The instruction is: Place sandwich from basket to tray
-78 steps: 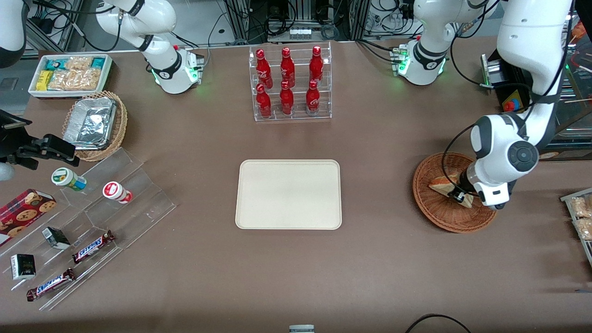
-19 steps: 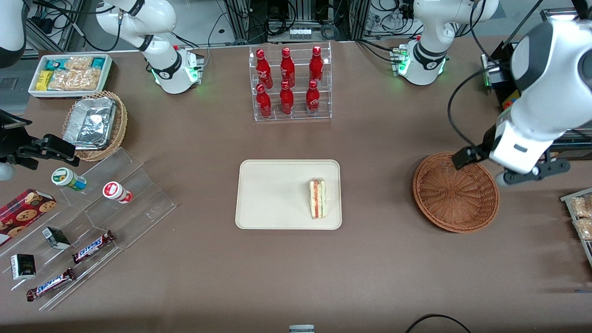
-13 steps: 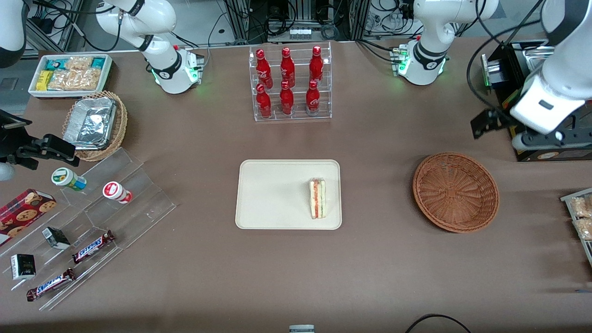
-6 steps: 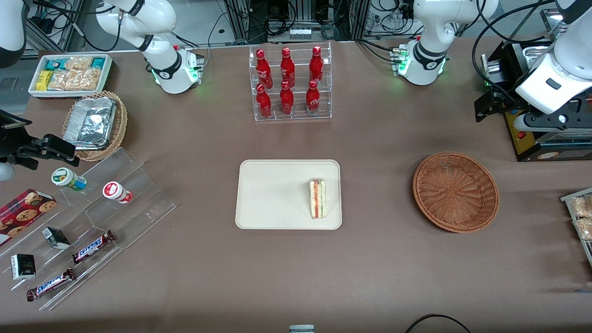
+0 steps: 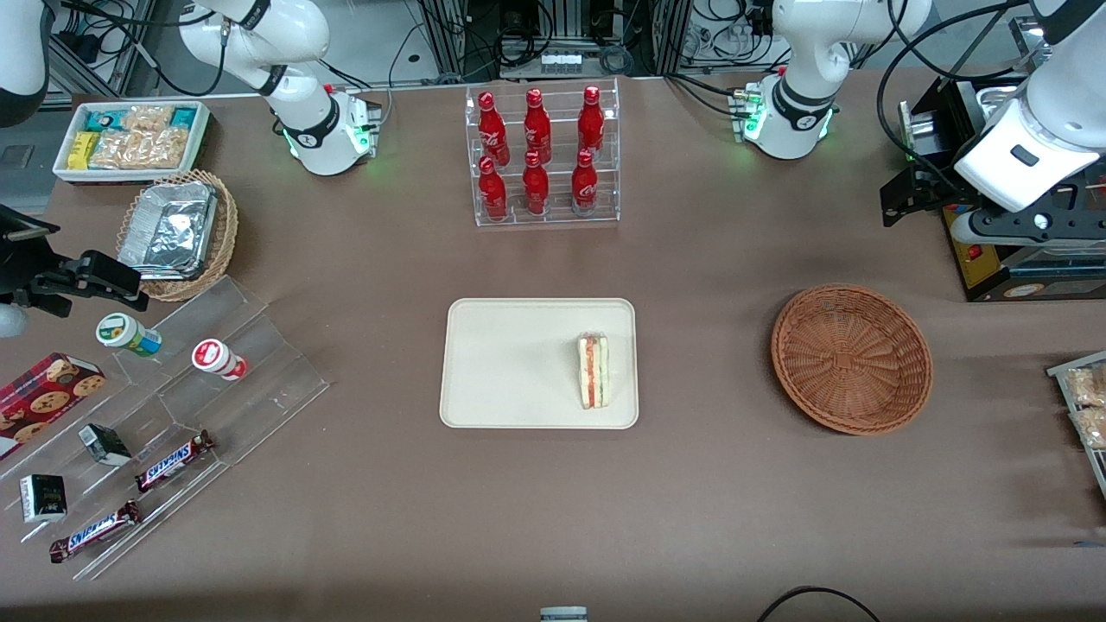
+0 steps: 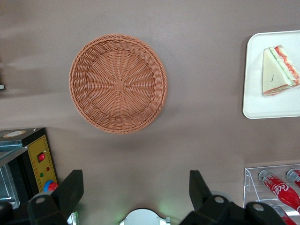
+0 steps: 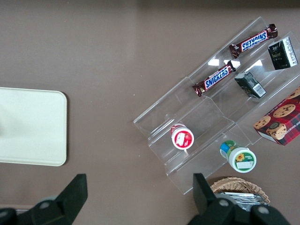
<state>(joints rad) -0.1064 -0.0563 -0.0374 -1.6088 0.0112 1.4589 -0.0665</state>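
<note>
Pale bread and red-green filling mark the sandwich (image 5: 594, 371), lying on the cream tray (image 5: 510, 363) at the edge nearest the wicker basket (image 5: 851, 358). The gripper (image 6: 136, 193) hangs high, farther from the front camera than the basket, fingers (image 6: 71, 190) spread wide and holding nothing

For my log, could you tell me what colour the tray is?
Cream-beige tray, clearest in the front view.

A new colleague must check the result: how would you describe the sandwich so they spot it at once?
Find the cream tray at the table's middle, nearer the camera than the rack of red bottles. The sandwich lies on it, at the end toward the empty reddish wicker basket: a white wedge striped red and green. The pincer hangs apart.
</note>
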